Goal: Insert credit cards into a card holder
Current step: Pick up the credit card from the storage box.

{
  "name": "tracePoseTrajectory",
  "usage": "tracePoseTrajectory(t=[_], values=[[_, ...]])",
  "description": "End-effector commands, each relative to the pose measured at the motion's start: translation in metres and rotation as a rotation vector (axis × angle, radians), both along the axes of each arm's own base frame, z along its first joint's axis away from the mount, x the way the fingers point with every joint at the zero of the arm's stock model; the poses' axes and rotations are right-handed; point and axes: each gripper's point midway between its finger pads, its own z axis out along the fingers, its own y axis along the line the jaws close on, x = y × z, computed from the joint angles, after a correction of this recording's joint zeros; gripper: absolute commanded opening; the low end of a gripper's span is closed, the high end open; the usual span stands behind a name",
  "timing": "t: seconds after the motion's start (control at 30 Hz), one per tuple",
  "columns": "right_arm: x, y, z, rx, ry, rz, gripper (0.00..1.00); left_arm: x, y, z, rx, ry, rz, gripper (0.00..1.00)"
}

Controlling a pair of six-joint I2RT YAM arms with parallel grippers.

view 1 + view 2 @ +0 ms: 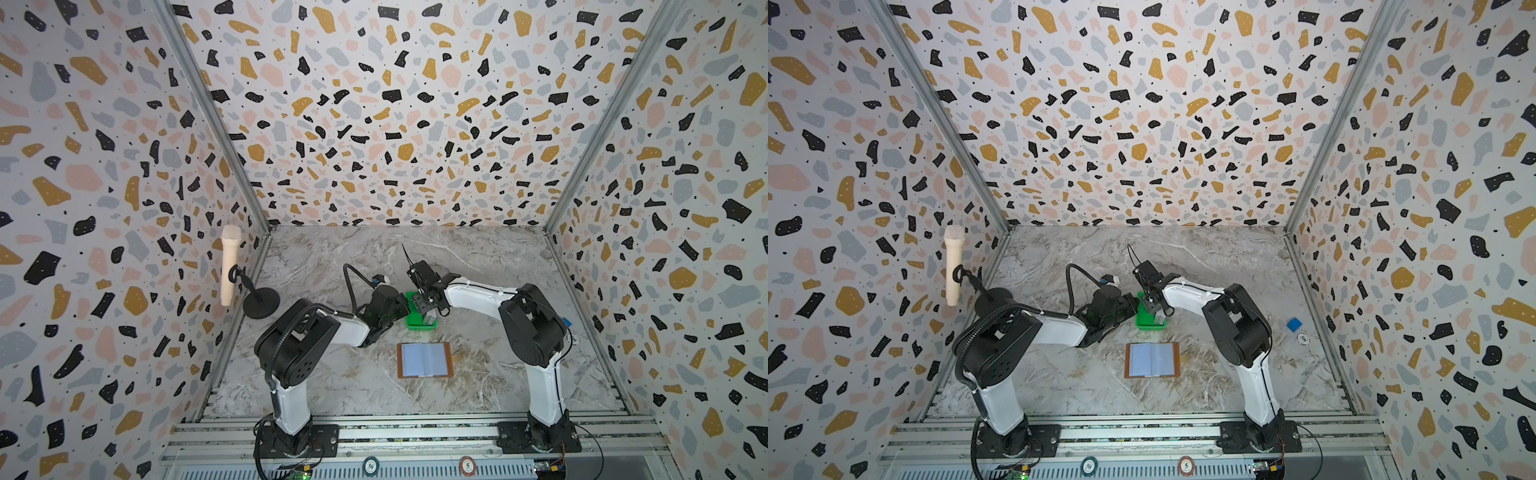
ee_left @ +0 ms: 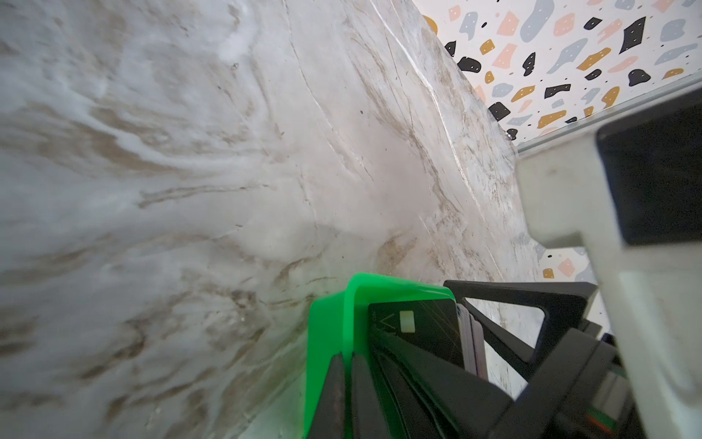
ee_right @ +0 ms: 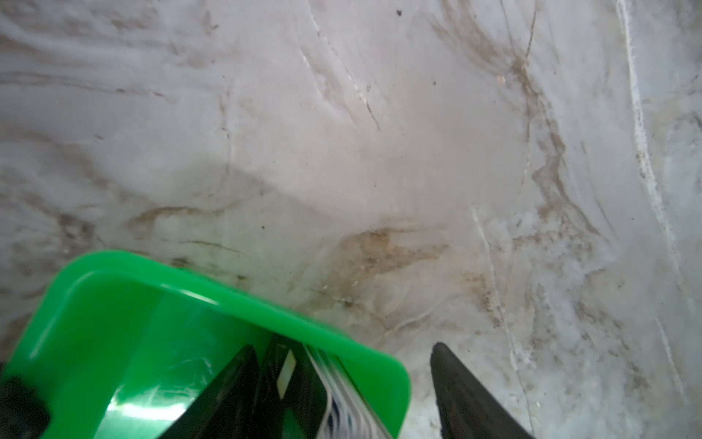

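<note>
Your left fingers pinch the wall of the green tray. Your right fingers gape astride the credit cards standing inside. The card holder lies open on the counter, lower centre.

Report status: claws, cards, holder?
Left claw shut on wall of small green plastic tray. Right claw open, straddling upright stack of thin plastic cards plus a tray wall. Tan leather card holder lies open, untouched.

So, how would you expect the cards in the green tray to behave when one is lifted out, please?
The cards look thin and glossy, so probably stiff, light and slippery. They stand packed on edge in the tray, so lifting one may well drag or tip its neighbours.
</note>
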Motion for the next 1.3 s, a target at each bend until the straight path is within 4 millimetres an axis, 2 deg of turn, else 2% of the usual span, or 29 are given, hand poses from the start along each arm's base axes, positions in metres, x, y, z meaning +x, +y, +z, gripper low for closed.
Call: tracePoseTrajectory(t=[0.0,0.2,0.4,0.73,0.97,1.27], values=[[0.006,-0.005,0.042,0.004,-0.072,-0.018,0.73,0.005,0.004,0.018,-0.035,-0.045,0.039,0.00],[0.005,0.000,0.056,-0.001,-0.097,-0.010,0.73,0.006,0.002,0.020,-0.050,-0.044,0.040,0.00],[0.003,0.002,0.061,0.008,-0.102,-0.006,0.70,0.006,0.000,0.018,-0.060,-0.037,0.038,0.00],[0.000,0.007,0.056,0.015,-0.083,0.013,0.48,0.005,-0.001,0.016,-0.066,-0.032,0.038,0.00],[-0.001,0.010,0.055,0.033,-0.076,0.018,0.24,0.006,-0.003,0.015,-0.074,-0.029,0.036,0.00],[0.001,0.010,0.058,0.040,-0.082,0.011,0.04,0.005,-0.004,0.015,-0.082,-0.028,0.032,0.00]])
